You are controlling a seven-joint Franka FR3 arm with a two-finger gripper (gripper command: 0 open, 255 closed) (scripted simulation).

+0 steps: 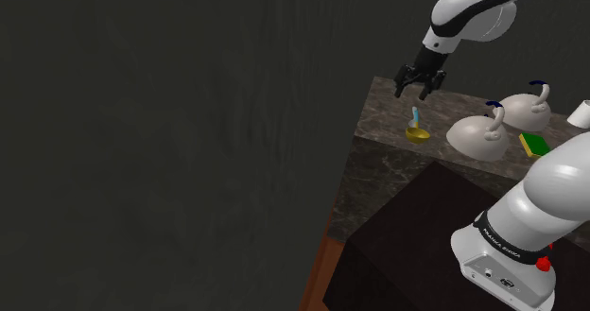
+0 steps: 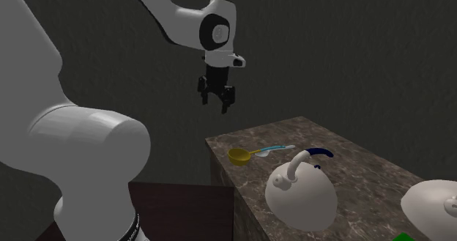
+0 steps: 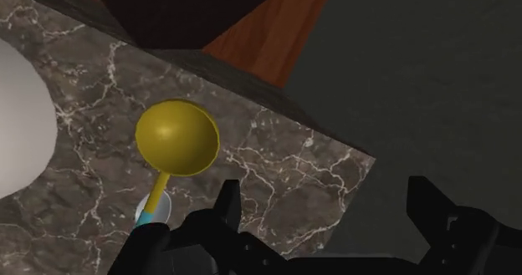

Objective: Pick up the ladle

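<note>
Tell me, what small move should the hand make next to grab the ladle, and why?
Probably shift sideways over the ladle: the open hand hangs above the marble counter, and the ladle lies beside its fingers, not between them.

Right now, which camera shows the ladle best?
The wrist view: the ladle lies close, its yellow bowl plain. The second exterior view shows it whole but small on the counter; the shoulder view, smaller and dimmer.

Dark, marble-veined counter [image 1: 386,109], corner section.
Carries: yellow-bowled ladle [image 1: 417,130] near the edge, two white kettles [image 1: 480,132], green-and-yellow sponge [image 1: 534,146], white cylinder [image 1: 581,113].
</note>
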